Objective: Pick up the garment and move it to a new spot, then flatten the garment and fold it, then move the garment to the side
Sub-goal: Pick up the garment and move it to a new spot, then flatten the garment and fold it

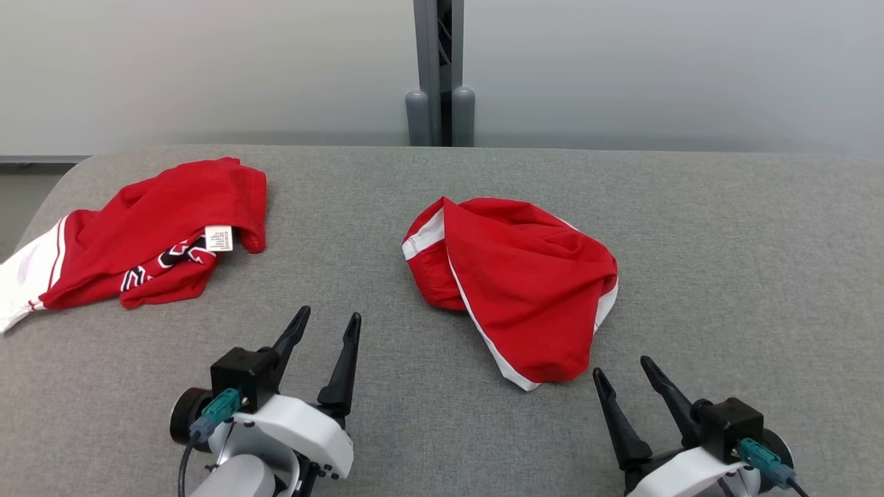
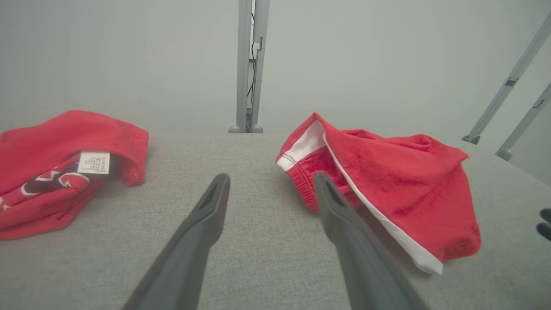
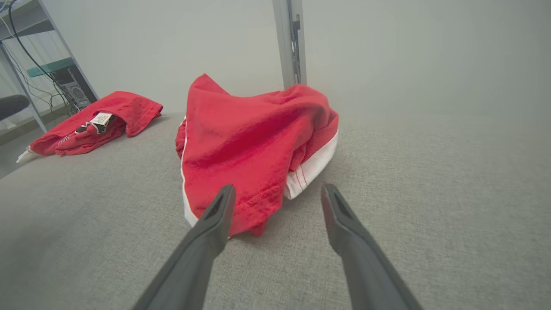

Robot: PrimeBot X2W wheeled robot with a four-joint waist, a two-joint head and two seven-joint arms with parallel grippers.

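A crumpled red garment (image 1: 518,283) with white trim lies bunched near the middle of the grey table (image 1: 725,241). From the left wrist the garment (image 2: 387,181) sits just right of my fingers; from the right wrist the same garment (image 3: 249,146) is heaped straight ahead. My left gripper (image 1: 328,321) stands open at the lower left, apart from the cloth. My right gripper (image 1: 625,366) is open too, its tips just below the garment's near edge, holding nothing.
A second red garment (image 1: 145,235) with a white label and black-and-white print lies at the table's far left, partly over the edge. A grey post (image 1: 440,76) rises behind the table. Shelving and cables (image 3: 43,64) stand off to the left.
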